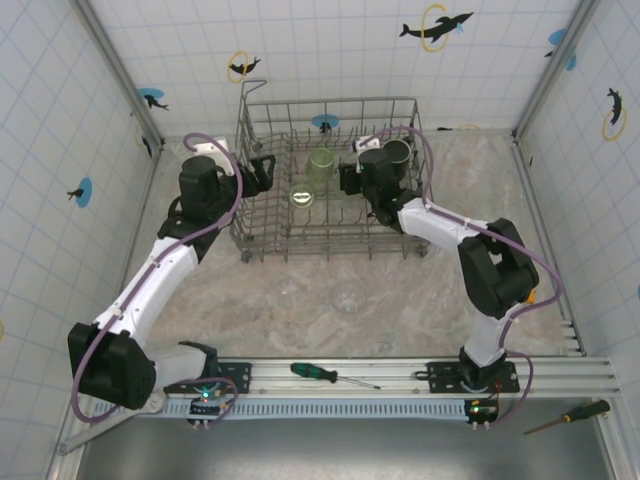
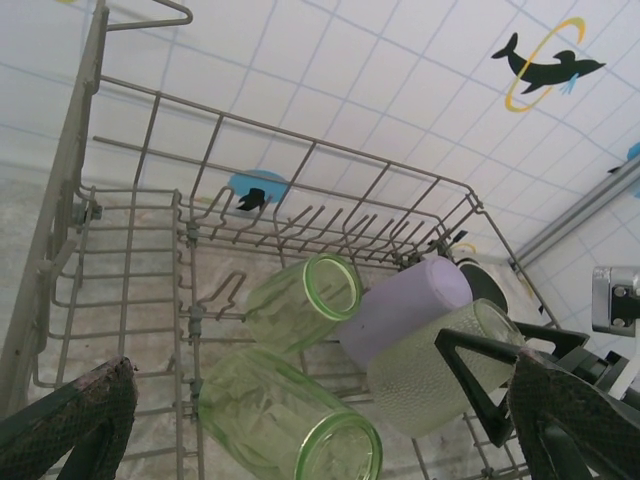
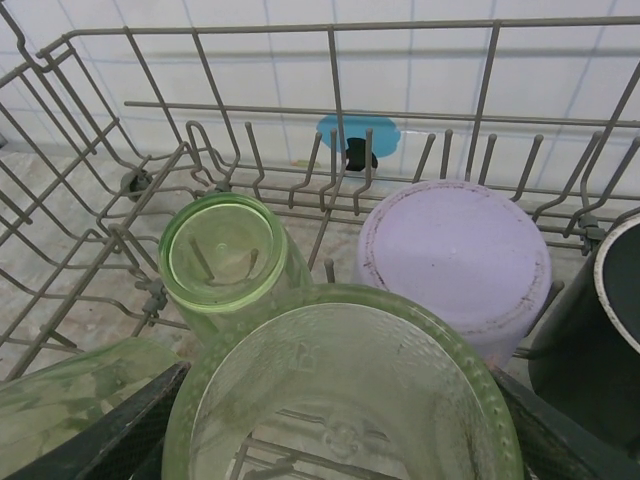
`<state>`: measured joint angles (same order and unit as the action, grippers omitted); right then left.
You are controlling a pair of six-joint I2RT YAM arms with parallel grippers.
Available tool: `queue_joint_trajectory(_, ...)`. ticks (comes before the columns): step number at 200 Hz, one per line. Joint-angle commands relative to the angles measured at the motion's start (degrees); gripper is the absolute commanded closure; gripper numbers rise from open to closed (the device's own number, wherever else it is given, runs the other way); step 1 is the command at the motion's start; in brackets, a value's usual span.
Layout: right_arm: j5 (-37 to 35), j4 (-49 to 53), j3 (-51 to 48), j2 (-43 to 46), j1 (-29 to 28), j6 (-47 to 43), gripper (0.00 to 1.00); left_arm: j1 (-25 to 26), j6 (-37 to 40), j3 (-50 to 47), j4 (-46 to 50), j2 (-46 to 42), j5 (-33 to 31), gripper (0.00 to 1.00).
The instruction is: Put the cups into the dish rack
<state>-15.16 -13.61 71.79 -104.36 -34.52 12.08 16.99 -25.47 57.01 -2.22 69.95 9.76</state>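
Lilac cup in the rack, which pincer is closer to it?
Right. The right pincer, gripping a green cup, sits just in front of the lilac cup. The left pincer hangs open at the rack's left wall, farther off.

Textured green cup [image 3: 340, 400], lilac cup [image 3: 455, 260], black mug [image 3: 592, 365], grey dish rack [image 3: 338, 100].

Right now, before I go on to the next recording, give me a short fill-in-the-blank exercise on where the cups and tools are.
1. The left tool is ___ and holds nothing.
2. The right tool is closed on a textured green cup ___ the dish rack.
3. A clear cup sits on the table, ___ the dish rack.
4. The lilac cup lies beside the ___ mug.

Missing words: open; inside; outside; black.
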Motion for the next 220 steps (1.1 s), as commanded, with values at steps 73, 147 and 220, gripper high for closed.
queue_joint_trajectory(73,-2.0,-5.4,2.9,-4.4,-1.1,-3.6,0.53,-0.5,0.1,-0.6,-2.2,-1.2,-0.5,0.03)
queue_joint_trajectory(147,-3.6,-3.7,4.0,-7.3,-2.4,-4.9,0.34,-0.5,0.4,-0.6,-2.3,-1.5,-0.3,0.03)
queue_joint_trajectory(220,-4.9,-2.3,4.4,-8.2,-3.1,-4.8,0.15,-0.5,0.2,-0.6,-2.4,-1.6,-0.1,0.03)
